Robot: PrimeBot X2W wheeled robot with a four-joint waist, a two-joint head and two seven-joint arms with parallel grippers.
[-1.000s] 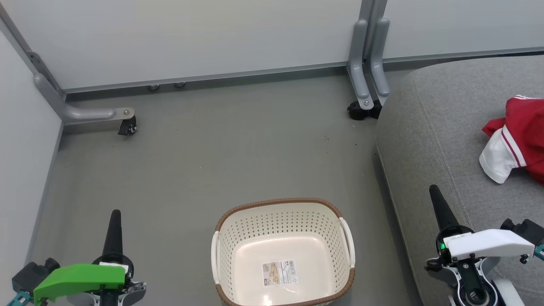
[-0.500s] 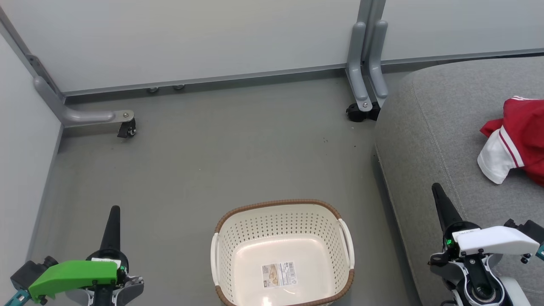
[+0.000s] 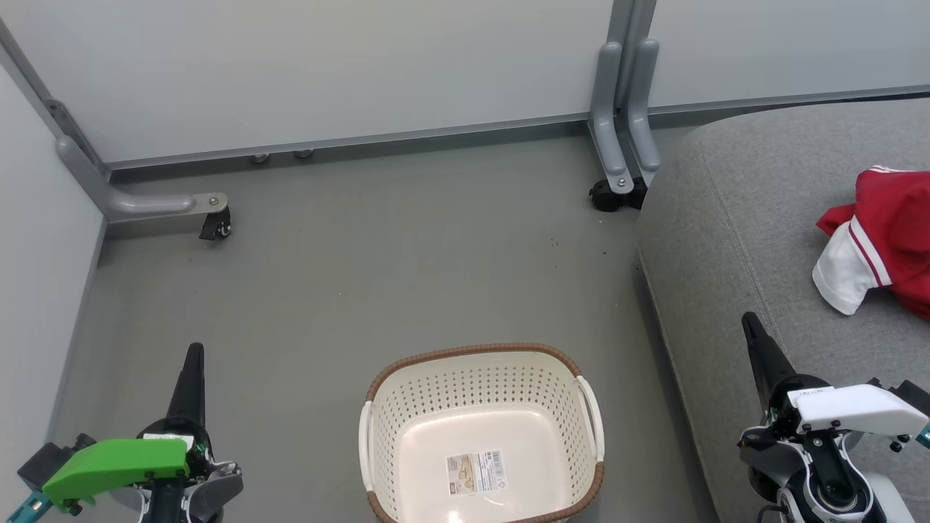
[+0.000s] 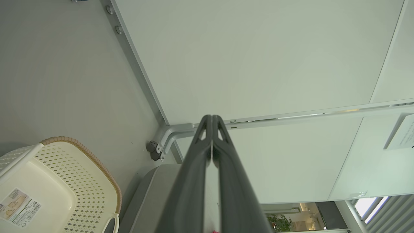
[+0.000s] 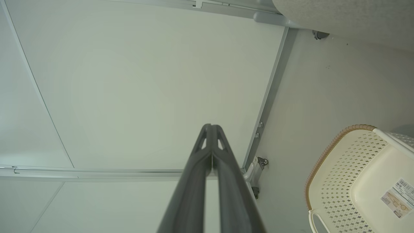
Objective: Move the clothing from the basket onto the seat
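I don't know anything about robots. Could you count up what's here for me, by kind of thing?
Grippers: 2, the left gripper and the right gripper, both shut
basket: 1
seat: 1
Heap of red and white clothing: 1; number of garments unclear
Total: 5

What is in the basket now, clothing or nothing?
Empty: the basket shows its bare cream floor and paper label; red clothing lies on the grey seat.

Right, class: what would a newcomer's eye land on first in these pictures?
The bright red and white clothing lying on the grey seat, at the head view's right edge. Then the cream basket on the floor at bottom centre, with a paper label on its bottom.
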